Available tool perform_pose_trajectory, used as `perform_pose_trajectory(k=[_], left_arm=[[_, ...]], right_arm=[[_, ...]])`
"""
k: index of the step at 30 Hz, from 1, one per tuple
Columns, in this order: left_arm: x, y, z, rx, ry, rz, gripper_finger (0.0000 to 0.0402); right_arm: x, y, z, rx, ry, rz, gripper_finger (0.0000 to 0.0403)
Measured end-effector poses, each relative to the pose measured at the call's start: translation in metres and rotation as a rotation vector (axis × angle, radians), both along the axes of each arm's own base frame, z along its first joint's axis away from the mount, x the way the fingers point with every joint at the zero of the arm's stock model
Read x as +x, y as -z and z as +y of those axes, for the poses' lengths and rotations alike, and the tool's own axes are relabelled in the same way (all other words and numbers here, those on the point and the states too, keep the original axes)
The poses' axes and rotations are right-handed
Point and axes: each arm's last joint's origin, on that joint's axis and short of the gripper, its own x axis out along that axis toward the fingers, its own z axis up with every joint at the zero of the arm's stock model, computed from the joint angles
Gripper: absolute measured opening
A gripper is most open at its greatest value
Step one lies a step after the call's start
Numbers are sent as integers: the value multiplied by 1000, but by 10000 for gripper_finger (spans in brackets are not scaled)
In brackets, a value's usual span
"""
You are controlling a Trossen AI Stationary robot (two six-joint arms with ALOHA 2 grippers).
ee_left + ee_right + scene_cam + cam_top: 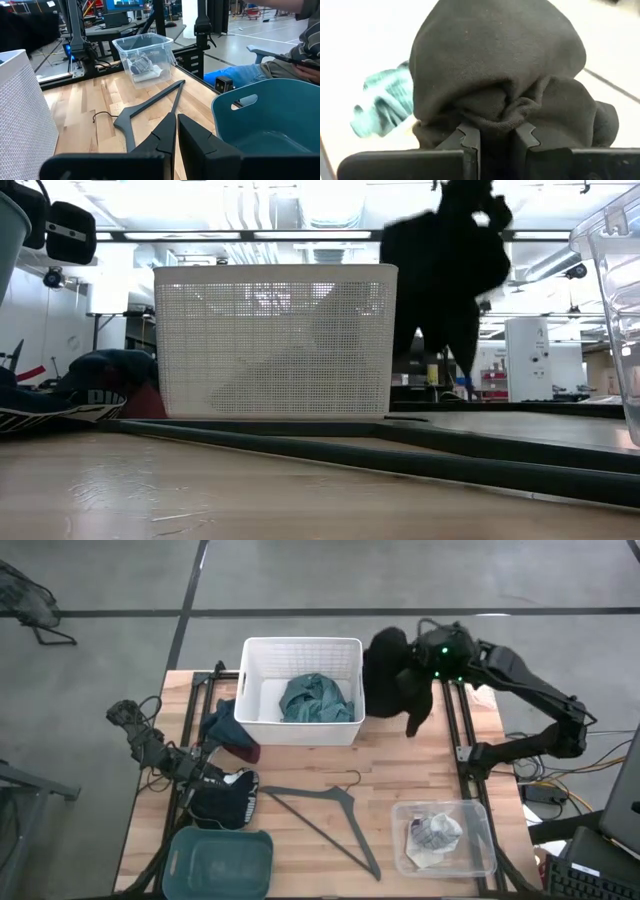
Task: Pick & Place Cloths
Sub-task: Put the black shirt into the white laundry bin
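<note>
My right gripper (428, 668) is shut on a black cloth (398, 680) just right of the white basket (262, 720), above the table's far edge. A teal cloth (316, 698) lies in the basket. A maroon and navy cloth (230, 732) rests against the basket's left wall. A dark navy cloth with white print (236, 796) lies on the table near the left edge. My left gripper (218, 776) waits beside it, fingers (167, 134) shut on nothing. White and pale pieces (434, 834) sit in a clear tub. My right gripper pinches a bunched fold of the black cloth (496, 116) between its two fingers (470, 140), several layers gathered there. The cloth bulges out beyond the fingertips. It hangs lifted clear of the table (450, 270), its lower end dangling beside the basket's right wall.
A thin grey hanger (332, 816) lies on the wood at the table's middle, near side. A teal bin (218, 862) stands at the near left corner, and the clear tub (480, 862) at the near right. A seated person (300, 50) shows beyond the table.
</note>
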Motion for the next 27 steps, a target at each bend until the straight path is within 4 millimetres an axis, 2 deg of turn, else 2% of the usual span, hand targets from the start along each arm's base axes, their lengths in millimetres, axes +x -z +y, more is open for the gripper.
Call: perform_pose_trajectory(k=[6,12,22,25,27], left_arm=[[0,0,0,0,0,0,23],[0,0,0,0,0,0,23],[0,0,0,0,0,0,23],[0,0,0,0,0,0,23],[0,0,0,0,0,0,23]], right_arm=[[10,-47,2,-113,-23,-141,41],[39,-80,0,-191,-82,-234,41],[112,-119,2,-312,-246,-401,41],[134,-120,1,-298,-287,-443,41],[146,-112,1,-286,-303,-440,41]])
